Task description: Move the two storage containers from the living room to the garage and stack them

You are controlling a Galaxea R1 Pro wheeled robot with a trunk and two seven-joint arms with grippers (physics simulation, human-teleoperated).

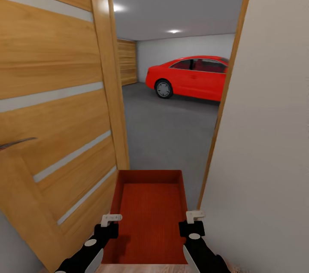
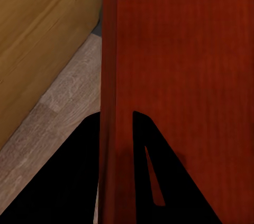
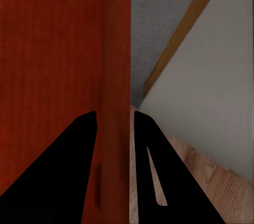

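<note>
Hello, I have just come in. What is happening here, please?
A two-armed robot carries one orange-red lidless rectangular bin through a doorway. Its left tool clamps the bin's left wall and its right tool clamps the right wall. An open wooden panel door stands at its left. Ahead lie a grey concrete floor and a red car.

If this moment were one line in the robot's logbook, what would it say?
place: doorway into garage | carrying: storage container | left end effector: clamped on left wall | right end effector: clamped on right wall | ahead: red car
</note>
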